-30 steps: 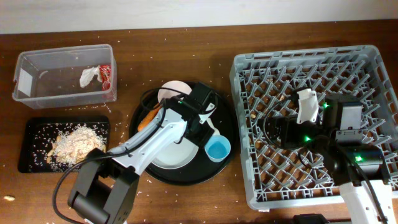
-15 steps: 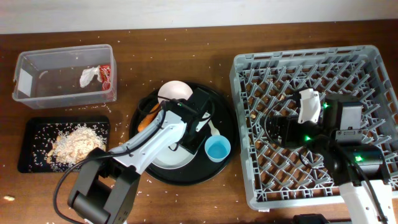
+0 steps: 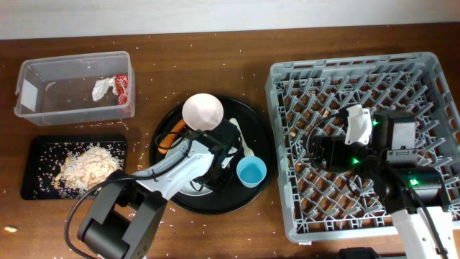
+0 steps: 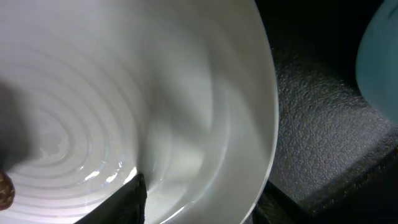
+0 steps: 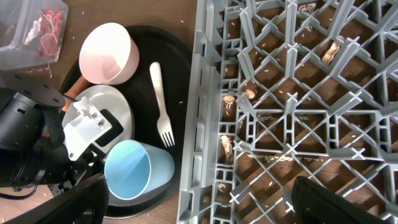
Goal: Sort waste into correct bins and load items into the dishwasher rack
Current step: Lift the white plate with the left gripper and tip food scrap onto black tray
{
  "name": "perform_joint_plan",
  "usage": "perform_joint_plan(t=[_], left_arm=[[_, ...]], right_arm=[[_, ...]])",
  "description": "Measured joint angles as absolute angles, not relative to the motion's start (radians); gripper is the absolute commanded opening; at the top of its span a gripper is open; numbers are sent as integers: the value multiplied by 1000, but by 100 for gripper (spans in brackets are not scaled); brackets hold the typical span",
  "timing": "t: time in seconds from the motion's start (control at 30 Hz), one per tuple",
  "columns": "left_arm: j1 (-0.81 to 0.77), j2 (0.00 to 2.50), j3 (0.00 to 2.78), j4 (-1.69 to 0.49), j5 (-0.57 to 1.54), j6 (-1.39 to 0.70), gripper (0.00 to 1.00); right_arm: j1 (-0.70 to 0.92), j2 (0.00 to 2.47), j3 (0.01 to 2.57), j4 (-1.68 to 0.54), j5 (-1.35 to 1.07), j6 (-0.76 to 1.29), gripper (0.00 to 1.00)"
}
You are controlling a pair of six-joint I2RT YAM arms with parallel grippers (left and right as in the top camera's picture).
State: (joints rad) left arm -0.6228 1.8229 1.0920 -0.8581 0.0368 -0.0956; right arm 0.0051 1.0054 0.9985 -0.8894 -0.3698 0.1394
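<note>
Plate (image 4: 155, 93) — directly beneath the left pincer (image 3: 218, 171).

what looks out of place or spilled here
Tan food bits lie on the floor of the rack, where only dishes belong. Pale crumbs are strewn over the table, mostly around the tub and the black tray.

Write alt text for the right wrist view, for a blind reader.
A grey dishwasher rack fills most of the frame, food bits scattered inside. Beside it, a round black tray holds a pale pink bowl, a grey plate, a white plastic fork and a light-blue cup.
</note>
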Motion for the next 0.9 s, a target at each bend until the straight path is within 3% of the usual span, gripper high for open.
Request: perform_joint_plan(t=[0.07,0.2,0.23,0.47,0.9], left_arm=[[-623,1823,1092,-856,45,-94,28],[-633,1821,1082,-823,62,-99,10],[-634,1817,1076,-806,64,-96,1],[-635,1795,1068,-770,32,-88,1],[-620,1811,1288,-1097,25,-107,0]], right_arm=[[5,1005,999,-890,-370,139,93],[5,1005,999,-891,-366,140,93],[5,1005,999,-890,-365,139,93],[5,1011,999,-882,-363,139,93],[5,1067,999,-849,-363,140,93]])
